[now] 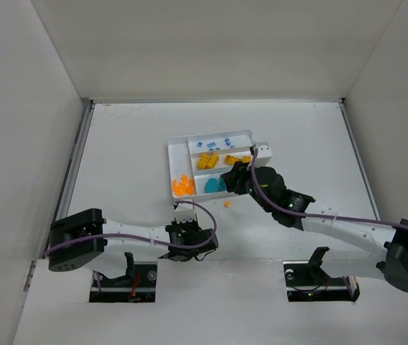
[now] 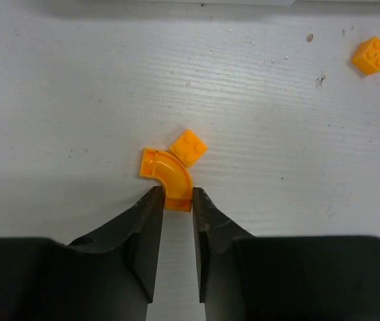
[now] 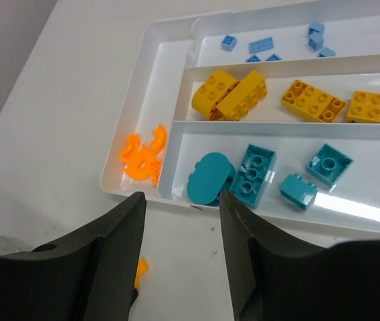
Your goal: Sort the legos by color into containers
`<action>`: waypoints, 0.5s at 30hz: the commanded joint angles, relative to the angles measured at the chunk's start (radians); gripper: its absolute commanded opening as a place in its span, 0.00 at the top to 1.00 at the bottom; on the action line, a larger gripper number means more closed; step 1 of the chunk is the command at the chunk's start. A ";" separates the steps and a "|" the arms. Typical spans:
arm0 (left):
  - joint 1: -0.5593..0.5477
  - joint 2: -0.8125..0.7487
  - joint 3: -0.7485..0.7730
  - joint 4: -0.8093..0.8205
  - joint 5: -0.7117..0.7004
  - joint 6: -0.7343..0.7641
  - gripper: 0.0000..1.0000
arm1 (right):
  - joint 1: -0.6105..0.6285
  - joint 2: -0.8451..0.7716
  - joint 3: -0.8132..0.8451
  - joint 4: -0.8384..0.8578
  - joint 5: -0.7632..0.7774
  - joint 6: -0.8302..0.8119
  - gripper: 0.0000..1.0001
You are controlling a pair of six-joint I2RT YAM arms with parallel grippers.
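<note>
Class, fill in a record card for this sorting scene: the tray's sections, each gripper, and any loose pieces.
tray: white, four sections
far section: light blue pieces
middle section: yellow bricks
near section: teal pieces
side section: orange pieces
left gripper: shut on orange curved piece lying on table
right gripper: open, empty, over tray's near edge
loose: two small orange bricks
</note>
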 commanded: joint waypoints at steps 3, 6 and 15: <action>-0.020 0.006 0.012 -0.043 -0.015 -0.023 0.89 | -0.052 -0.060 -0.043 0.035 0.016 0.003 0.45; -0.023 -0.064 0.010 -0.058 -0.044 0.001 0.92 | -0.077 -0.064 -0.049 0.035 0.005 0.010 0.45; 0.084 -0.319 0.064 -0.095 -0.109 0.231 0.93 | -0.195 -0.029 -0.092 0.059 -0.091 0.018 0.44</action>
